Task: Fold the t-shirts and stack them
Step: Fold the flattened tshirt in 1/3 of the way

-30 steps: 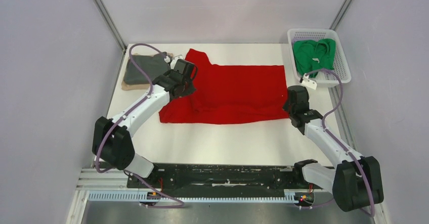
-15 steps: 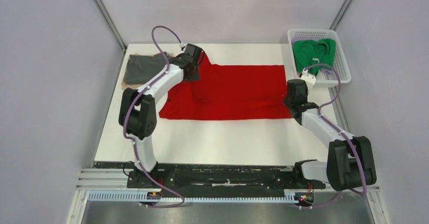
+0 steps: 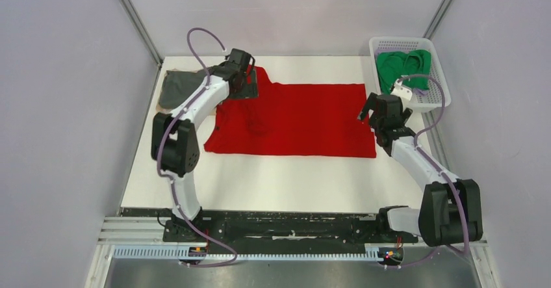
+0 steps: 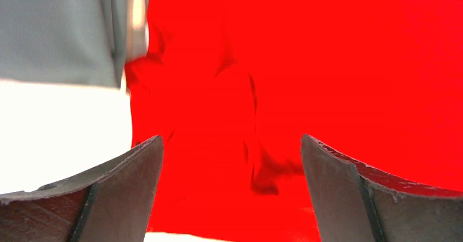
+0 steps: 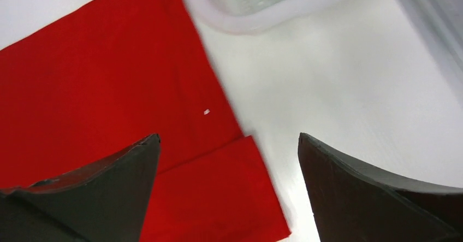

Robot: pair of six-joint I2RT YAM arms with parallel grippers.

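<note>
basket point(image 3: 397, 40), white plastic lattice, sits at the far right corner of the tabletop point(image 3: 292, 171) and holds one crumpled green t-shirt point(image 3: 403, 67), which fills most of it (a bit of purple cloth also shows inside). the red t-shirt point(image 3: 305, 119) lies spread flat across the far middle of the tabletop. its right edge is near the basket but apart from it, and at the near right corner two layers of cloth show, one edge over the other. the dark grey t-shirt point(image 3: 175, 88) lies folded at the far left, just beside the red one. a thin pale strip at its near left edge may be the tan t-shirt point(image 3: 158, 110) underneath, though too little shows to be sure.

the left tool point(image 4: 230, 138) is released, fingers spread wide over the rumpled left end of the red t-shirt, with the grey cloth off to one side and nothing between the fingers. the right tool point(image 5: 229, 135) is likewise released and empty, hanging over the red t-shirt's right edge, where cloth meets bare tabletop.
</note>
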